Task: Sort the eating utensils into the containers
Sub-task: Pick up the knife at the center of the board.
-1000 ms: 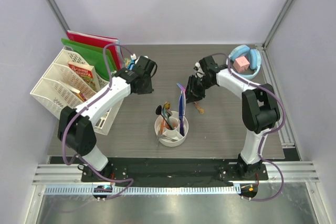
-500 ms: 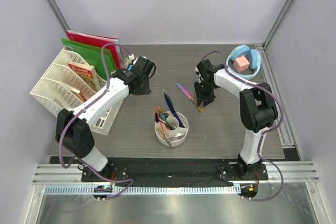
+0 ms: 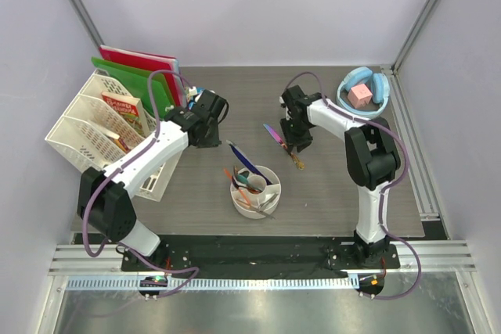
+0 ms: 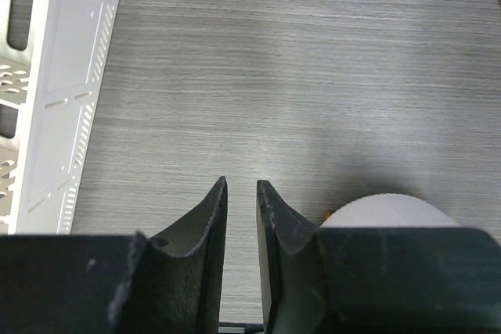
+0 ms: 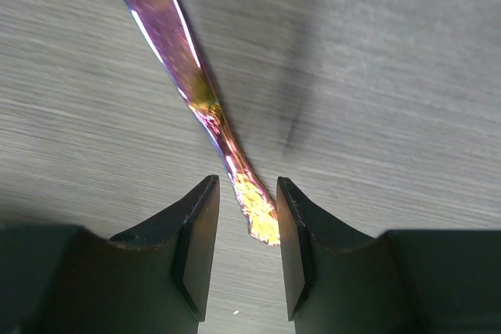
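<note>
An iridescent purple-gold utensil [image 3: 273, 133] lies flat on the table. In the right wrist view its gold end [image 5: 258, 209] sits between the fingers of my right gripper [image 5: 246, 181], which is open and straddles it low over the table. The white cup [image 3: 249, 210] stands near the front middle and holds several utensils, among them a dark blue knife [image 3: 241, 156] leaning out to the back left. My left gripper [image 4: 241, 185] hovers left of the cup [image 4: 387, 210], its fingers slightly apart with only bare table between them.
A white lattice file rack [image 3: 90, 134] with red and green folders [image 3: 137, 68] fills the left side; its wall [image 4: 47, 99] shows in the left wrist view. A light blue bowl [image 3: 381, 93] with a pink cube sits at the back right.
The blue knife left my right gripper and now leans in the cup. My right gripper opened wider and moved down and slightly right over the iridescent piece. The left arm shifted slightly.
</note>
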